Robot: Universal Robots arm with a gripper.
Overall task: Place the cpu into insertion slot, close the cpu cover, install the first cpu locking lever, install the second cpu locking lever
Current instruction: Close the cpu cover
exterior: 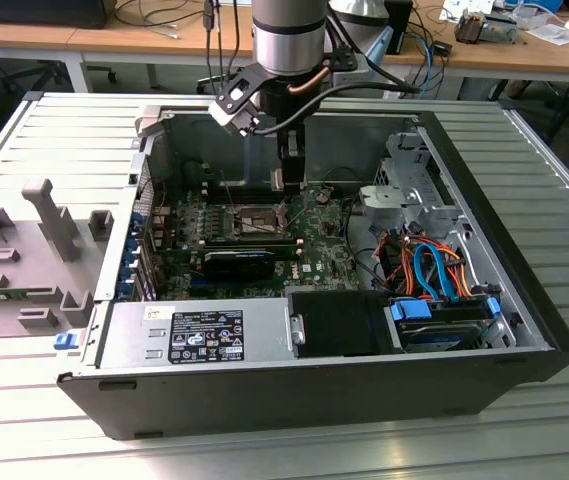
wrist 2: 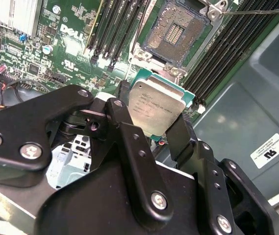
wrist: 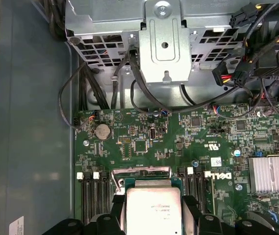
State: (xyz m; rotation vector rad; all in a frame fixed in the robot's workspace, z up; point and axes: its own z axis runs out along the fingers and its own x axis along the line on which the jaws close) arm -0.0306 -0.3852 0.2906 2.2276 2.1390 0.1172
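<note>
The cpu (wrist: 151, 208) is cut off by the edge in the first wrist view — the insertion slot (wrist 2: 173, 32) likewise in the second wrist view.
</note>
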